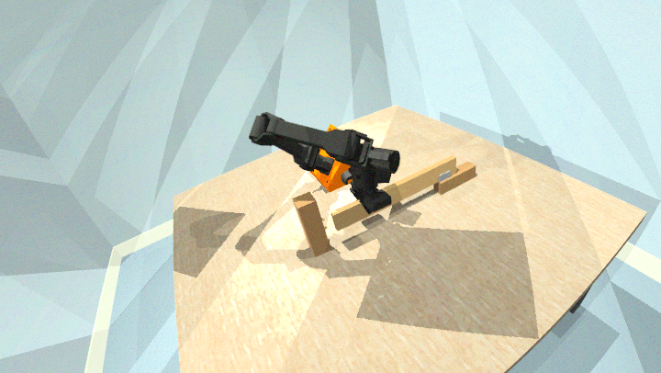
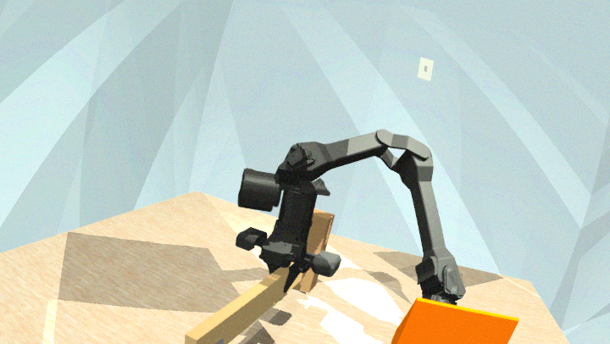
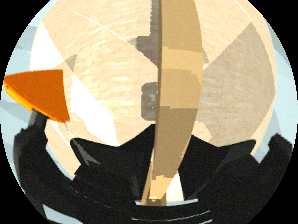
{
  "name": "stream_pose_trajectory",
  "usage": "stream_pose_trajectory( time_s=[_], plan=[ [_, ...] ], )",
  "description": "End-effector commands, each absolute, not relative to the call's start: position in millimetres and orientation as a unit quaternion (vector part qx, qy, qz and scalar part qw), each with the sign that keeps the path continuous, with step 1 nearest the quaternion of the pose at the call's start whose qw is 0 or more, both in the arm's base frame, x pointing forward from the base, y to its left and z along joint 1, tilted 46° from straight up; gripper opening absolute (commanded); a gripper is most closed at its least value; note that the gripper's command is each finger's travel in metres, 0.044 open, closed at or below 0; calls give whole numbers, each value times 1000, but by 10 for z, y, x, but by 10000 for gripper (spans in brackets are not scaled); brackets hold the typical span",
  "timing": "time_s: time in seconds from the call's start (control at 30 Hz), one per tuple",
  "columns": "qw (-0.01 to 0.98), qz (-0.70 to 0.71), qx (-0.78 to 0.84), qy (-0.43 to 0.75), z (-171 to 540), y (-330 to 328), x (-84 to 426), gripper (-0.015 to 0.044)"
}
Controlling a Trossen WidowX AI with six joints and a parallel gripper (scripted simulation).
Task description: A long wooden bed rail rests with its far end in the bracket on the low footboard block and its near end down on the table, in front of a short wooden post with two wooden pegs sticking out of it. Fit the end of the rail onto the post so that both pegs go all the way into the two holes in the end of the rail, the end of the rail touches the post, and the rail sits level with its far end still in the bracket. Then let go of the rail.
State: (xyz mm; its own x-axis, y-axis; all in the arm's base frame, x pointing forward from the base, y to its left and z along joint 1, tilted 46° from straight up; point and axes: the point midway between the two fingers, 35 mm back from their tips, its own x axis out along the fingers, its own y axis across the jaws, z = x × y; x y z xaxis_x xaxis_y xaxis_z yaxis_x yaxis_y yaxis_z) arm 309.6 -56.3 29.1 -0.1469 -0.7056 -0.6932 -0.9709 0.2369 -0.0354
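Observation:
The long pale rail [image 1: 416, 183] [image 2: 239, 309] [image 3: 180, 90] is held near its near end. My gripper [image 1: 380, 203] [image 2: 280, 277] [image 3: 162, 127] is shut on it, one finger on each side. The rail's near end is raised off the table, with its shadow below. In the top view a gap shows between that end and the upright post [image 1: 312, 227] [image 2: 320, 232]. The far end sits at the grey bracket [image 1: 444, 175] on the low footboard block [image 1: 458, 180]. The pegs and the end holes cannot be made out.
The orange base piece [image 1: 329, 180] [image 2: 461, 324] [image 3: 40, 90] of the arm stands to one side of the rail. The arm arches over from it. Patches of shadow lie on the wooden table [image 1: 578, 208] [image 2: 128, 222].

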Motion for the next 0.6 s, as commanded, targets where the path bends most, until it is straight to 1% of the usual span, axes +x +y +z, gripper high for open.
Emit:
stream_pose_trajectory(
  time_s=[0.0, 0.57],
  plan=[
    [311, 221, -579, 721, 317, -496, 3127, 0],
    [311, 221, -579, 721, 347, -465, 3131, 0]
  ],
)
